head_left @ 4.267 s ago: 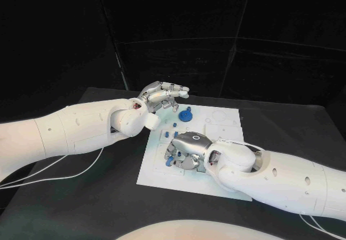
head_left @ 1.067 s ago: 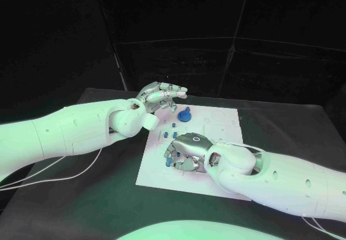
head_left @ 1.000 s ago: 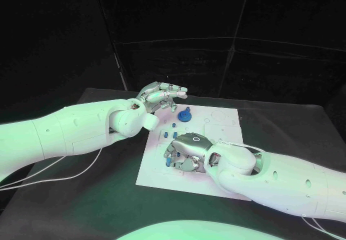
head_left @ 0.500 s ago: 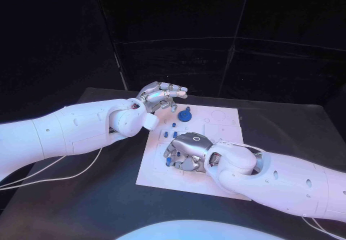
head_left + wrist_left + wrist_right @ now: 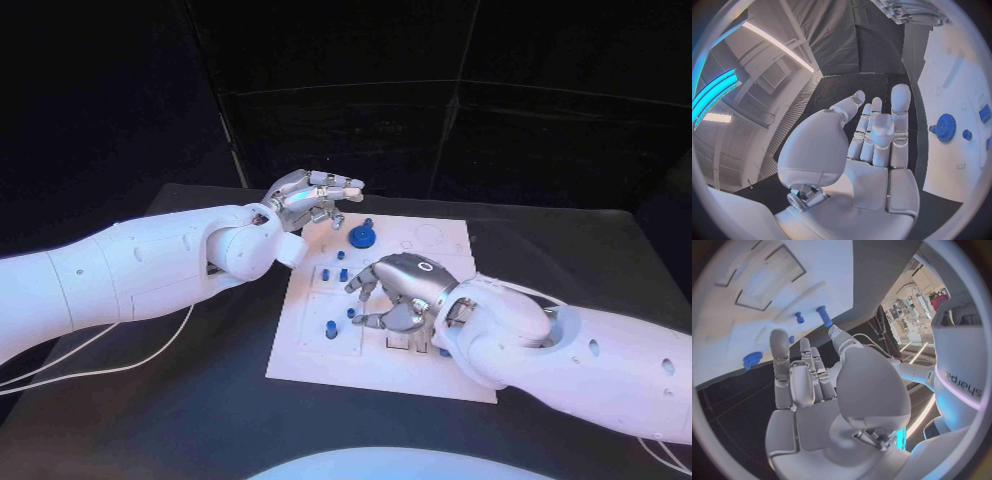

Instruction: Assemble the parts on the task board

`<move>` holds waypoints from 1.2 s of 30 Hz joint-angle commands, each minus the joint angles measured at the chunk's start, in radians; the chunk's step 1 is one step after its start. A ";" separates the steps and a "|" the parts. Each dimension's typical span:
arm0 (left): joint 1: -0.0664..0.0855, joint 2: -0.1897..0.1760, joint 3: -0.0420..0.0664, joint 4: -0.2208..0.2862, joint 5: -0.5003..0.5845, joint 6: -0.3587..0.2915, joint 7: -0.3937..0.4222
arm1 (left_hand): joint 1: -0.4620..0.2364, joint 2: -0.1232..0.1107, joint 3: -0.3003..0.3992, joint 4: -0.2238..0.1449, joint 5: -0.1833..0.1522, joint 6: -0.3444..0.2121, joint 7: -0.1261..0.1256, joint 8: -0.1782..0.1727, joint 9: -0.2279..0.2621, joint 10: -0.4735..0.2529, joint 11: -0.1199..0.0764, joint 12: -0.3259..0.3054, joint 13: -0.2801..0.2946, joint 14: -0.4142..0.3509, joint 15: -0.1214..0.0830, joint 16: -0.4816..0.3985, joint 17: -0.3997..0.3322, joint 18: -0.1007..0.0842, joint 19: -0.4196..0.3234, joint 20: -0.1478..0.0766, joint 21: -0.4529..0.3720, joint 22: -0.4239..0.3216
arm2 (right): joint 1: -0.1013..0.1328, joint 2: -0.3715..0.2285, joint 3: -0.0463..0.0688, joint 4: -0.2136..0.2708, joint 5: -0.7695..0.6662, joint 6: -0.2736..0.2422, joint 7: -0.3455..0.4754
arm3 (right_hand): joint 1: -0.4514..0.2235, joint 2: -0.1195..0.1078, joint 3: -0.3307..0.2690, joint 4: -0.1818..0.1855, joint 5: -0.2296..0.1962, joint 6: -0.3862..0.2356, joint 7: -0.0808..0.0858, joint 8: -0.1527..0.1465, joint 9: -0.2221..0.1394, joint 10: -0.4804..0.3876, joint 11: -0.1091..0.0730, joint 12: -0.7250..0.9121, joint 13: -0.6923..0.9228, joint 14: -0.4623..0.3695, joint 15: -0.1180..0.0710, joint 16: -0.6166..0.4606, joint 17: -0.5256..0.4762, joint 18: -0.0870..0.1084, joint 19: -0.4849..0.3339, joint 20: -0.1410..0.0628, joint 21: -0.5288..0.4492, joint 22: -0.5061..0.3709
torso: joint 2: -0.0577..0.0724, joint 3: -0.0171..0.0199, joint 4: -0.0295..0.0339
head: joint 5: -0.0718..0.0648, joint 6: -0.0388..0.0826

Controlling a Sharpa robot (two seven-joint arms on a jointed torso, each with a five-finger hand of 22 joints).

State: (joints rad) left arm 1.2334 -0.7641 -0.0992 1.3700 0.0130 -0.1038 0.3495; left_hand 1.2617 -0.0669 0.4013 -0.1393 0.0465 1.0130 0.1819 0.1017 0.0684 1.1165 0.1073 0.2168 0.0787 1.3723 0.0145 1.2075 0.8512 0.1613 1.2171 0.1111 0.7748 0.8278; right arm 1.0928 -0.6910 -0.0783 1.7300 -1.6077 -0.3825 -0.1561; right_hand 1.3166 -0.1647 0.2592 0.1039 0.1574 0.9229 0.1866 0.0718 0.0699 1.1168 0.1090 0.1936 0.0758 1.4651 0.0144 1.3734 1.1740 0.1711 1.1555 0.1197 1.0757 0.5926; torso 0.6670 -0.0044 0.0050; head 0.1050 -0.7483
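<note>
Centrally, the task board (image 5: 378, 345), a white plate on the black table (image 5: 173, 400), carries the parts. The blue gear (image 5: 362, 238) stands near the board's 12 o'clock edge, short blue pegs (image 5: 333, 274) lie just below it, and one small blue part (image 5: 330, 327) sits toward 9 o'clock. The right hand (image 5: 402, 295) hangs over the board's middle, fingers spread and curved downward; both the head view and the right wrist view show nothing held in them. The left hand (image 5: 306, 195) hovers off the board's 11 o'clock corner, fingers loosely extended and apart, its palm bare in the left wrist view.

Risk, as judged from this arrangement: the right hand covers the centre of the board, so any part beneath it is hidden from the head camera, and a descent could nudge a loose peg out of place or miss it altogether. Its fingers also hang near the pegs at 10 o'clock; a sideways sweep could roll them. The board appears unclamped, so a downward press at an angle might slide it.
</note>
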 commanded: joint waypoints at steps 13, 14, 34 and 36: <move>0.001 -0.012 -0.014 0.003 0.002 -0.001 0.023 | 0.001 0.010 -0.007 -0.001 0.003 -0.007 0.002 0.000 0.000 -0.007 -0.001 0.005 0.002 -0.003 0.004 0.006 -0.002 0.014 -0.002 0.007 -0.003 0.000 | 0.044 -0.282 0.032 0.126 0.437 -0.102 -0.202 | -0.009 0.056 -0.182 0.083 0.209 0.076 -0.071 0.147 0.042 0.217 -0.076 0.867 0.840 0.072 -0.056 0.122 0.209 -0.037 0.104 -0.057 0.136 0.215 | -0.009 -0.0037 -0.0177 | -0.121 0.020; 0.001 -0.013 -0.015 0.004 0.002 -0.002 0.023 | 0.001 0.010 -0.007 -0.001 0.003 -0.007 0.002 0.000 0.000 -0.007 -0.001 0.005 0.002 -0.003 0.004 0.006 -0.002 0.014 -0.002 0.007 -0.003 0.000 | 0.043 -0.292 0.032 0.129 0.436 -0.107 -0.221 | -0.007 0.061 -0.185 0.085 0.211 0.074 -0.072 0.153 0.044 0.217 -0.077 0.888 0.866 0.072 -0.053 0.123 0.210 -0.036 0.104 -0.059 0.138 0.217 | -0.009 -0.0037 -0.0183 | -0.126 0.021; 0.001 -0.037 -0.020 0.025 0.002 -0.010 0.029 | -0.002 0.011 -0.009 0.003 0.003 -0.007 0.002 0.002 0.001 -0.006 -0.001 0.008 0.002 -0.002 0.004 0.008 0.000 0.014 -0.002 0.008 -0.004 0.000 | -0.055 -0.363 -0.010 0.172 0.220 -0.079 -0.396 | -0.035 0.052 -0.329 0.169 0.190 0.018 -0.072 0.247 0.072 0.200 -0.077 0.983 1.003 0.074 -0.054 0.134 0.231 -0.039 0.100 -0.052 0.144 0.228 | -0.015 -0.0051 -0.0338 | -0.145 -0.015; 0.001 -0.039 -0.020 0.026 0.002 -0.010 0.029 | -0.002 0.011 -0.009 0.003 0.003 -0.007 0.002 0.002 0.001 -0.006 -0.001 0.008 0.002 -0.002 0.004 0.008 0.000 0.014 -0.002 0.008 -0.004 0.000 | -0.059 -0.357 -0.011 0.171 0.203 -0.078 -0.392 | -0.034 0.051 -0.333 0.171 0.189 0.017 -0.073 0.250 0.073 0.201 -0.077 0.986 1.007 0.074 -0.054 0.134 0.232 -0.039 0.100 -0.052 0.144 0.229 | -0.015 -0.0052 -0.0338 | -0.145 -0.016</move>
State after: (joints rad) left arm 1.2329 -0.8022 -0.1200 1.3929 0.0129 -0.1130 0.3621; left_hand 1.2617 -0.0669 0.3985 -0.1365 0.0465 1.0130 0.1820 0.1017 0.0685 1.1166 0.1073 0.2210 0.0797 1.3723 0.0145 1.2115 0.8501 0.1613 1.2171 0.1111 0.7749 0.8279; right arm 1.0343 -1.0510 -0.0891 1.8987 -1.3331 -0.4671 -0.5341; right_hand 1.2855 -0.1062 -0.0681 0.2767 0.3520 0.9473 0.1155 0.3186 0.1419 1.3200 0.0321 1.1743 1.0822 1.4685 -0.0362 1.5008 1.3079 0.1394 1.2566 0.0644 1.2197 0.8215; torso 0.6518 -0.0096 -0.0301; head -0.0403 -0.7629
